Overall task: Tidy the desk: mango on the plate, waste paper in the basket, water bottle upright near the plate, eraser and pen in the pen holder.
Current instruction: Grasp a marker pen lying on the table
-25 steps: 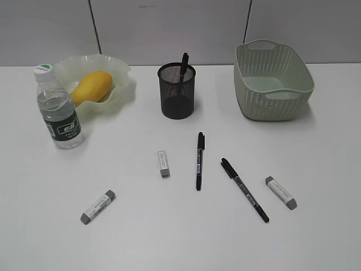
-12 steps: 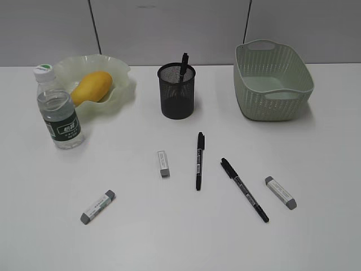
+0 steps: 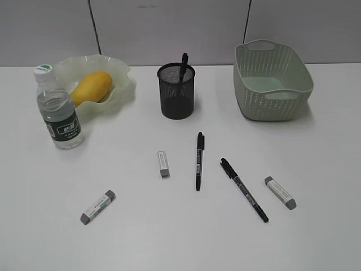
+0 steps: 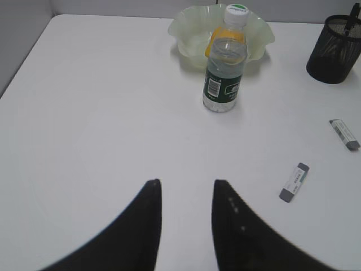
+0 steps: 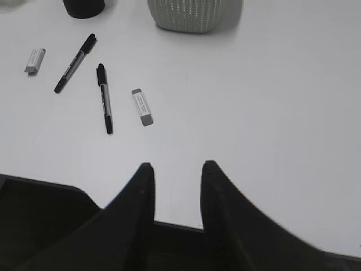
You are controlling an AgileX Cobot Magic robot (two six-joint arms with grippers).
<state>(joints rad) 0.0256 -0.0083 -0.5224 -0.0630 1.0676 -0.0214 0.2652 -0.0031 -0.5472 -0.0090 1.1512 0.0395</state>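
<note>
White desk (image 3: 316, 169) runs back to a grey panelled wall, and most of the tidying looks done at its far side. At ten o'clock the water bottle (image 3: 58, 108), clear with a white cap and dark green label, stands upright just beside the plate (image 3: 121, 70), a pale green wavy-rimmed dish that holds the yellow-orange mango (image 3: 92, 86). At twelve o'clock the black mesh pen holder (image 3: 176, 91) already has one pen (image 3: 184, 64) poking out. At two o'clock sits the pale green basket (image 3: 273, 79); no waste paper shows on the desk, and I cannot tell whether any lies inside.

What is left, by my reading, lies loose on the near half. From the left: a grey-tipped eraser (image 3: 98, 206) at seven o'clock, a small eraser (image 3: 163, 163) near the centre, a black marker (image 3: 199, 161) lying almost straight towards the holder, a second black marker (image 3: 244, 189) slanting towards five o'clock, and a third eraser (image 3: 280, 192) just beyond it.

Neither arm shows in the exterior view. The left gripper (image 4: 185, 195) hovers over bare desk, fingers narrowly parted and empty. The right gripper (image 5: 176, 175) hangs over the desk's near edge, likewise narrow and empty.
</note>
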